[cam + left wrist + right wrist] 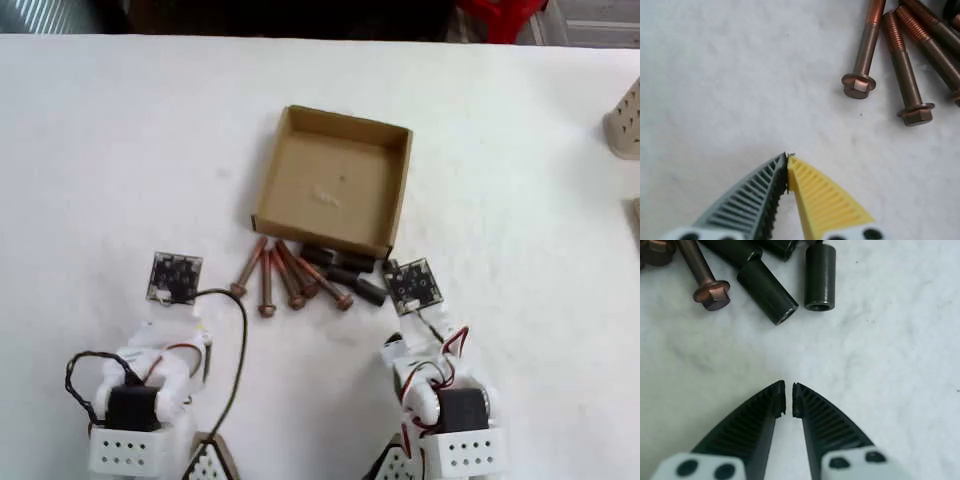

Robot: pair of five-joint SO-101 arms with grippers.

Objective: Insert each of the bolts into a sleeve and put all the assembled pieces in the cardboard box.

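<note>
- High view: one shallow, square, brown cardboard box [402, 190] is being shown open-topped on the matt white table [120, 150].
- About five coppery, threaded, flange-headed metal bolts [267, 285] are being shown fanned out just before its near wall.
- Right wrist view: four smooth, black, hollow cylindrical sleeves [767, 292] are being shown lying beside the bolts.
- The left claw [788, 159], with one ribbed grey finger and one yellow, is being shown with its tips touching and nothing gripped.
- The right claw [789, 392], with ribbed black fingers, is being shown all but closed, a sliver between the tips and nothing gripped.
</note>
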